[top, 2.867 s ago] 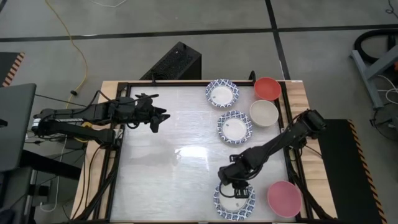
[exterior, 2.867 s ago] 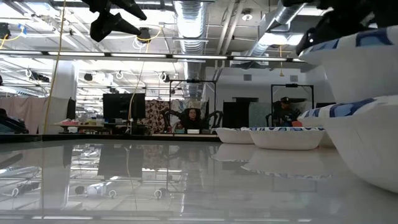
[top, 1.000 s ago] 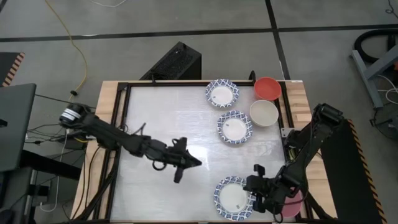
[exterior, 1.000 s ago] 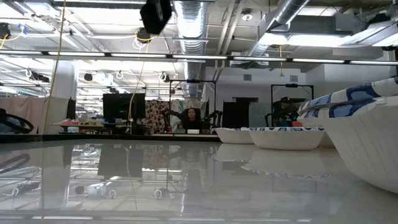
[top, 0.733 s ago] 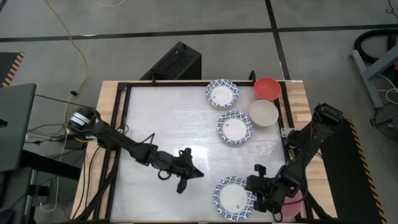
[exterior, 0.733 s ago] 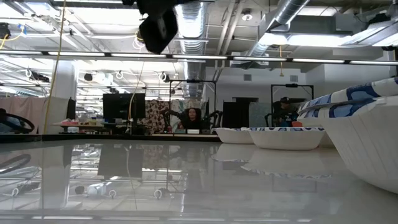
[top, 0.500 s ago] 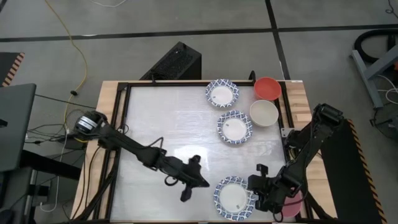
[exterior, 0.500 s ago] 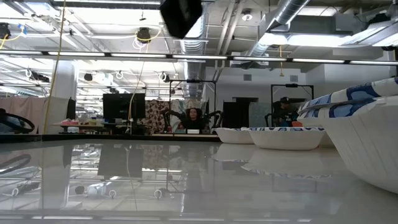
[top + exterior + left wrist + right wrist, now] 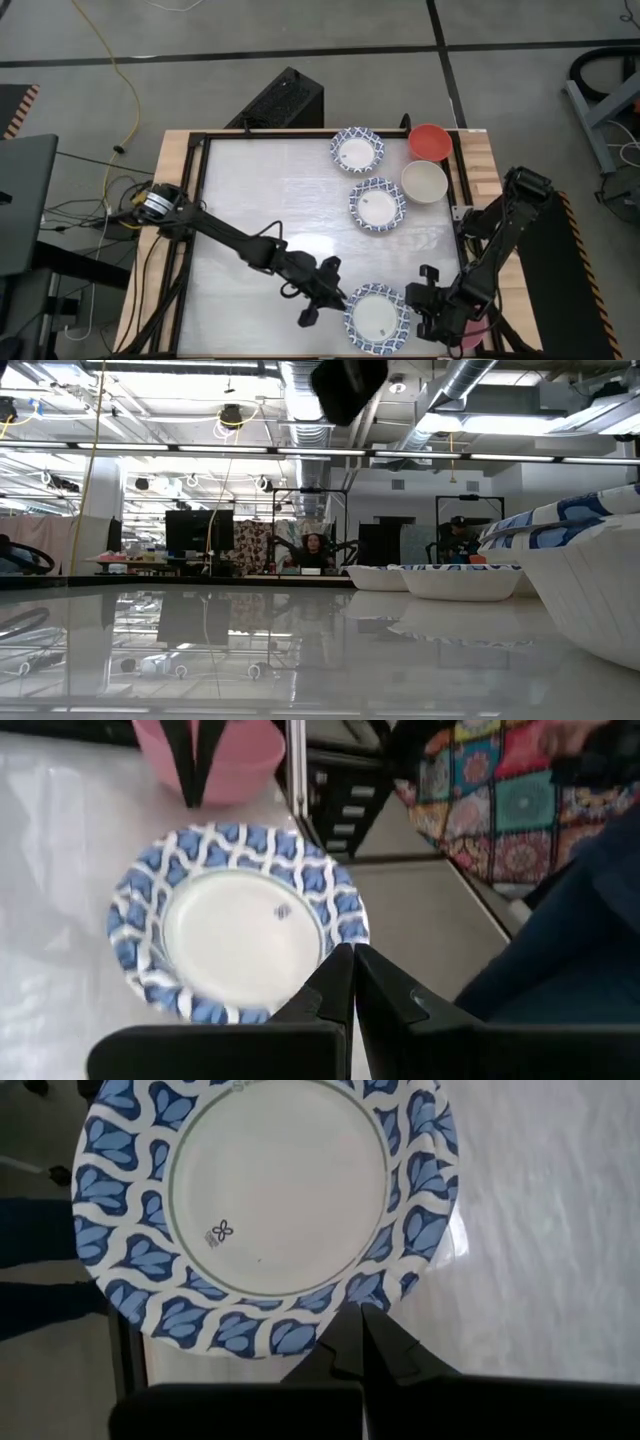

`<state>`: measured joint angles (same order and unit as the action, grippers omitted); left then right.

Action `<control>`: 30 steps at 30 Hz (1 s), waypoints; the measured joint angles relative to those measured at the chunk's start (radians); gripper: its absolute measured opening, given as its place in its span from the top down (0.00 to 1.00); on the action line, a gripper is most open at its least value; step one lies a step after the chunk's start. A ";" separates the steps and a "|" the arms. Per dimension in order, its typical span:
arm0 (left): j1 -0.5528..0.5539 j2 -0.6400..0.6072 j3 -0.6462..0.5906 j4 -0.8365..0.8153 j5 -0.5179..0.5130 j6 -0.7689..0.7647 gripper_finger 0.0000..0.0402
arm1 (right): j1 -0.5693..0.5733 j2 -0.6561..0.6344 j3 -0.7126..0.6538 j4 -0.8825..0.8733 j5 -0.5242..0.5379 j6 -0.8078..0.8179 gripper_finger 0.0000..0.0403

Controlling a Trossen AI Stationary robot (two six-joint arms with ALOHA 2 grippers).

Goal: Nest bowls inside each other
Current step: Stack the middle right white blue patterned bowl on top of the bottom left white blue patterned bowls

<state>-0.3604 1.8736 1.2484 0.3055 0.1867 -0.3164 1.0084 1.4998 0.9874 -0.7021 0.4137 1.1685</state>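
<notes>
Nested blue-rimmed bowls (image 9: 375, 318) stand near the table's front edge; the low view shows two rims (image 9: 585, 520), one in the other. My left gripper (image 9: 340, 297) hovers shut just left of them, its fingertips (image 9: 352, 970) over the rim. My right gripper (image 9: 415, 300) is shut at their right side, above the rim (image 9: 360, 1325). My right arm mostly hides a pink bowl (image 9: 215, 760). At the far right rest two more blue-rimmed bowls (image 9: 357, 149) (image 9: 377, 203), a red bowl (image 9: 430, 141) and a cream bowl (image 9: 424, 181).
A black frame (image 9: 190, 200) edges the white tabletop, with wooden strips outside it. The table's left and middle (image 9: 260, 200) hold no objects. A black box (image 9: 280, 100) stands on the floor behind the table. People sit far off in the room (image 9: 312, 550).
My left gripper has swung toward the table's right and near edges, sinking a little and turning, and has come up beside the nested blue-rimmed bowls. It has closed. The upper bowl has come down into the lower one.
</notes>
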 joint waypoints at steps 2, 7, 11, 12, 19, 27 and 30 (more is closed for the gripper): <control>0.004 0.011 0.001 0.009 0.018 -0.005 1.00 | 0.000 0.000 0.000 -0.003 -0.001 0.003 0.98; 0.003 0.051 -0.002 0.053 0.045 -0.026 1.00 | -0.001 0.015 0.000 -0.006 -0.023 0.002 0.98; 0.003 0.059 0.000 0.060 0.050 -0.026 1.00 | 0.000 0.026 0.000 -0.008 -0.026 0.002 0.98; 0.003 0.059 0.000 0.055 0.050 -0.024 1.00 | -0.001 0.028 -0.001 -0.010 -0.027 0.002 0.98; 0.006 0.061 0.000 0.026 0.010 -0.015 1.00 | -0.003 0.035 -0.011 -0.004 -0.049 0.002 0.98; 0.006 0.061 0.000 0.022 -0.032 -0.034 1.00 | -0.010 0.073 -0.011 0.016 -0.054 0.002 0.98; 0.006 0.061 0.000 0.017 -0.039 -0.036 1.00 | -0.011 0.073 -0.011 0.022 -0.054 0.002 0.98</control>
<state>-0.3542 1.9343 1.2480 0.3229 0.1474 -0.3522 0.9977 1.5726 0.9764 -0.6804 0.3598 1.1706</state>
